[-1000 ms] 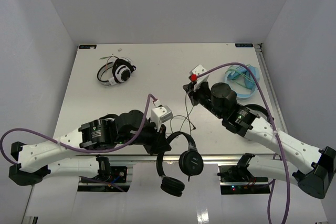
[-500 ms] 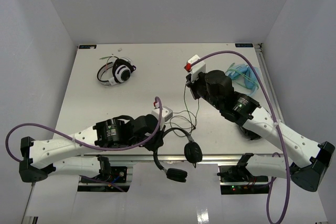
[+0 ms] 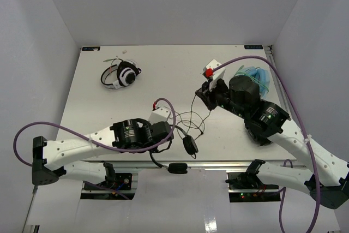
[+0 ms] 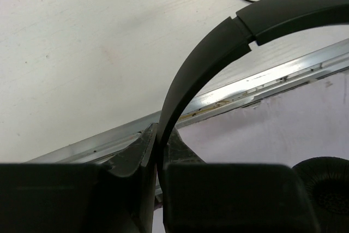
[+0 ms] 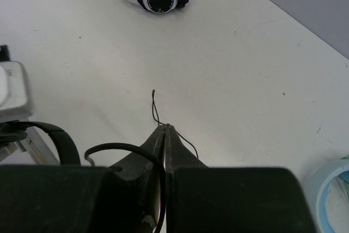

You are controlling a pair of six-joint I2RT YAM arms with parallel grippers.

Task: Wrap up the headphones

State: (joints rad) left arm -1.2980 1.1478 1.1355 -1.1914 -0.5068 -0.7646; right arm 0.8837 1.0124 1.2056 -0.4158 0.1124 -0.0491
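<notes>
Headphones (image 4: 204, 53) in left fingers (image 4: 131, 156) — cable (image 5: 153, 105) in right fingers (image 5: 182, 159).

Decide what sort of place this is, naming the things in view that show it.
Probably a robotics lab cell: a left arm and right arm bolted at the near edge of a white table, plain panels walling it in, purple cables trailing from the arms.
</notes>
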